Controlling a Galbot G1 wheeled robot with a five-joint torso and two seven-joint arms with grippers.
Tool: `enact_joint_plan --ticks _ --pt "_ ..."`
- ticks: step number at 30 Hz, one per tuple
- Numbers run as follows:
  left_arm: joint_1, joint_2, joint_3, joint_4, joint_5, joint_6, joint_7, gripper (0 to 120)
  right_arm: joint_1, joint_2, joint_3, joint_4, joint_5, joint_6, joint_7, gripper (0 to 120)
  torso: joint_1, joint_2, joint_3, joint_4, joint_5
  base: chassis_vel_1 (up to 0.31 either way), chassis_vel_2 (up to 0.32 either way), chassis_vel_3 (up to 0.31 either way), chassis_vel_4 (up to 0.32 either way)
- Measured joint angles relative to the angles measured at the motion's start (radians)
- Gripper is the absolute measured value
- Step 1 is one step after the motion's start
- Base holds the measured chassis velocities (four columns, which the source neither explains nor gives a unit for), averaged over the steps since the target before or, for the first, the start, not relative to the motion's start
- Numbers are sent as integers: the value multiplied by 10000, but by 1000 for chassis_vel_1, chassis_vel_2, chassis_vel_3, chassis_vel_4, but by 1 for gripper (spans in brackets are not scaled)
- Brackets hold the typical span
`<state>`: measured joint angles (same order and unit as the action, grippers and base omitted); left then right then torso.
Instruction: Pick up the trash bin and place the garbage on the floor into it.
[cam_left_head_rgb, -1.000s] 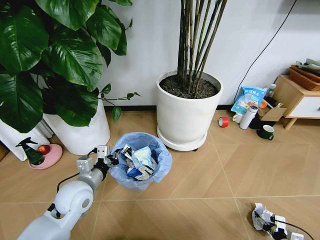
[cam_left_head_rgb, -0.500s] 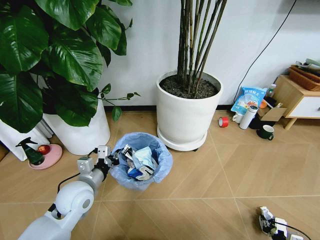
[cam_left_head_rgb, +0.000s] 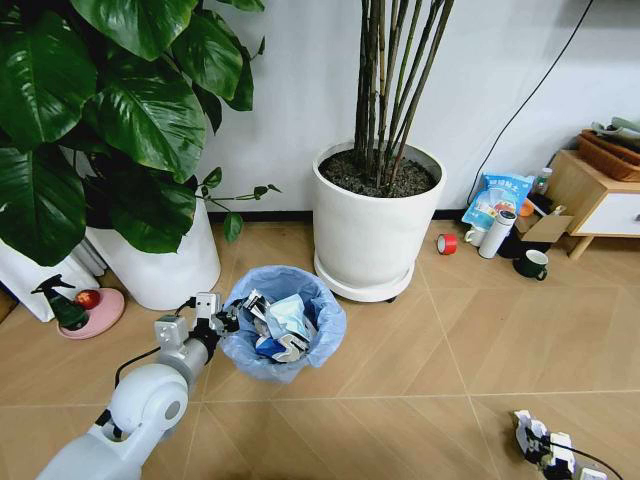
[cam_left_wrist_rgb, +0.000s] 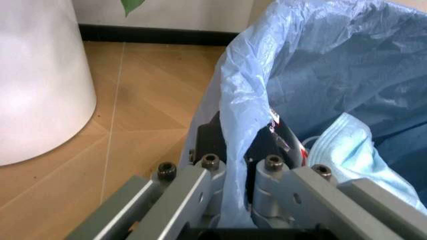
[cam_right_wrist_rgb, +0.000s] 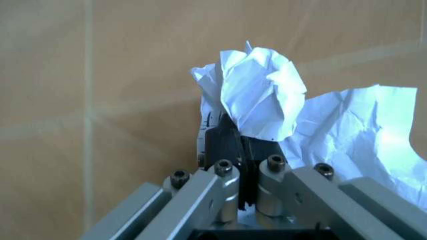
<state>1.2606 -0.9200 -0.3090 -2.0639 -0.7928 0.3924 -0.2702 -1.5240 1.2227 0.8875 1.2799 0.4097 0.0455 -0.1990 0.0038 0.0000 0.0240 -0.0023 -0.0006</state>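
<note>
Head view, left tool (cam_left_head_rgb: 222, 320) clamped on blue-bagged round trash bin (cam_left_head_rgb: 283, 322) rim, right tool (cam_right_wrist_rgb: 241, 145) pinching crumpled white paper wad (cam_right_wrist_rgb: 257, 97) above herringbone wooden floor (cam_left_head_rgb: 400, 350).

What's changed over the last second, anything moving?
The right gripper, shut on a crumpled white paper wad, has risen a little, still near the head view's lower edge. The left gripper stays clamped on the trash bin rim; the bin has not moved.

open floor (cam_left_head_rgb: 420, 400): loads of bare boards right of the trash bin (cam_left_head_rgb: 283, 322)
blocked: white pots (cam_left_head_rgb: 372, 235) just behind it, big leaves (cam_left_head_rgb: 90, 120) overhanging left
</note>
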Motion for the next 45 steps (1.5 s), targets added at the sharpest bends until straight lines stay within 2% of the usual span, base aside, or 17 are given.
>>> enact_joint_plan --ticks 4,7,8,11,12,16,20,23,29,33,34,38,45 --pt "11 9 -21 0 -1 -7 -18 0 -226 -96 104 1058 -5 -54 -13 0 0 0 0 0 -6 0 0 0 0" --pt "-12 -2 5 78 2 -9 -21 0 -437 -116 -118 2881 1 -331 85 0 0 0 0 0 -1 0 0 0 0" --pt "-12 -2 5 78 2 -9 -21 0 -437 -116 -118 2881 1 -331 85 0 0 0 0 0 -1 0 0 0 0" --pt "-38 -41 30 105 3 -10 -23 0 -489 -209 -733 4880 86 -1047 390 0 0 0 0 2 -6 0 0 0 0" --pt "-38 -41 30 105 3 -10 -23 0 -489 -209 -733 4880 86 -1047 390 0 0 0 0 2 -6 0 0 0 0" --pt "-54 -77 23 206 -2 1 -68 0 -111 -823 -1959 6846 487 -2023 1212 0 0 -1 0 0 -4 0 0 0 0" --pt "-60 -102 21 244 -23 13 -111 0 187 -1212 -2564 7442 661 -2284 1546 0 0 -1 1 1 -2 0 0 0 0" --pt "-79 -113 45 322 -135 52 -202 0 1383 -2174 -4362 8640 1425 -3053 2377 0 0 0 1 2 -2 0 0 0 0" --pt "-215 65 147 413 -293 66 -221 0 2736 -2836 -5648 9249 2583 -3600 2396 0 1 -1 1 5 -1 0 0 0 0" --pt "-559 228 448 567 -517 69 -112 0 3911 -3449 -6780 9423 3710 -3846 2161 0 1 0 1 -4 -3 0 0 0 0" --pt "-559 228 448 567 -517 69 -112 0 3911 -3449 -6780 9423 3710 -3846 2161 0 1 0 1 -4 -3 0 0 0 0" --pt "-624 294 538 649 -656 30 -85 0 5363 -3475 -8140 9122 4138 -3936 1483 0 1 0 1 2 -4 0 0 0 0" --pt "-701 355 552 674 -713 28 -94 0 6282 -3160 -9248 8657 4184 -3986 1408 0 1 -1 1 1 -1 0 0 0 0"
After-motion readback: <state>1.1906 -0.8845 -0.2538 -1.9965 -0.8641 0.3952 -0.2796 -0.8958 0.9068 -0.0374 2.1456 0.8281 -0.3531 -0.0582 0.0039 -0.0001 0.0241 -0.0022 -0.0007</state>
